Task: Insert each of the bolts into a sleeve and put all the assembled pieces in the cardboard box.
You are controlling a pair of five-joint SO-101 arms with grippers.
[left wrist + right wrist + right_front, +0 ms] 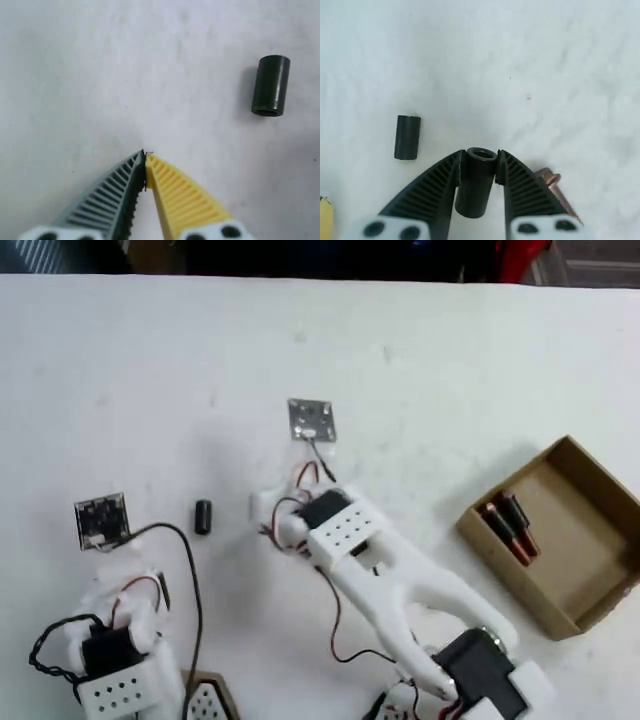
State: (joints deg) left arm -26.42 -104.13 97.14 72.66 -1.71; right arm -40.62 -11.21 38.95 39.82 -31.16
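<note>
A lab or workshop is suggested: two robot arms (395,575) with bare wires (194,610) are set on a plain white table (150,360).

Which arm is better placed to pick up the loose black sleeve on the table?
Probably the left. The left gripper is empty and shut, with the loose sleeve lying nearby on the table; the right gripper is shut on a second sleeve.

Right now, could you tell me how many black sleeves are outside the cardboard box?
2. A loose sleeve lies on the table; a second sleeve is clamped in the right gripper. More may be hidden.
</note>
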